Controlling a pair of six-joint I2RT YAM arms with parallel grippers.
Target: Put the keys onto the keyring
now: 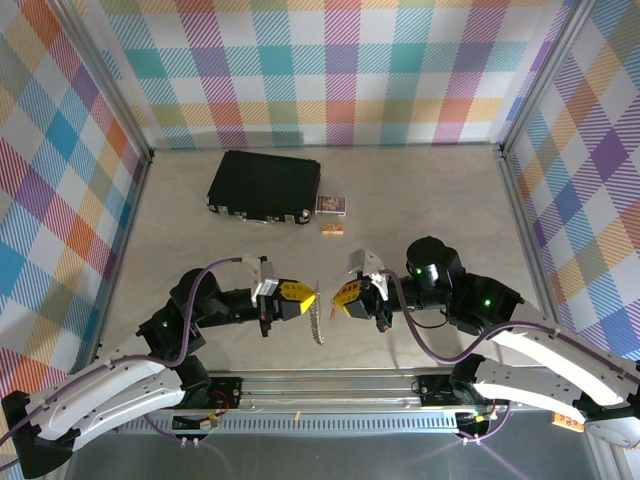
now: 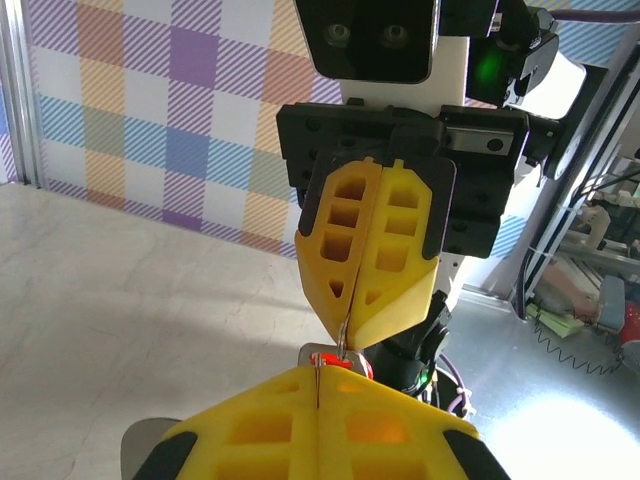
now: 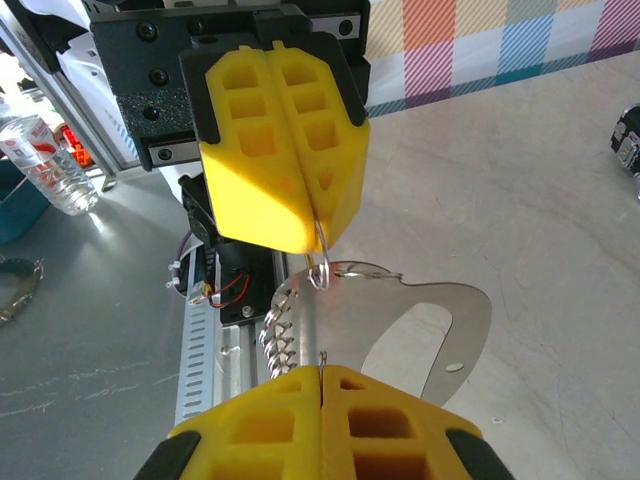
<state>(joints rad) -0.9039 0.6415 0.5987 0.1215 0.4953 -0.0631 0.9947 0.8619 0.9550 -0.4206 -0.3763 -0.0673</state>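
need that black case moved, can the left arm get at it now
probably not yet: the table up to the case looks free, but the left tool is shut on the keyring

The overhead camera sits high and behind the arms, looking down the table (image 1: 430, 210) towards the checked back wall (image 1: 340, 60): a wide, distant shot. The left wrist camera rides right behind the left gripper (image 1: 312, 296) and faces straight at the right gripper (image 1: 338, 297), very close, with the keyring (image 2: 335, 360) peeping over its own fingers. The right wrist camera looks back the opposite way, just as tight, with the keyring (image 3: 335, 325) large in the foreground. All three share that meeting spot by the table's near edge.
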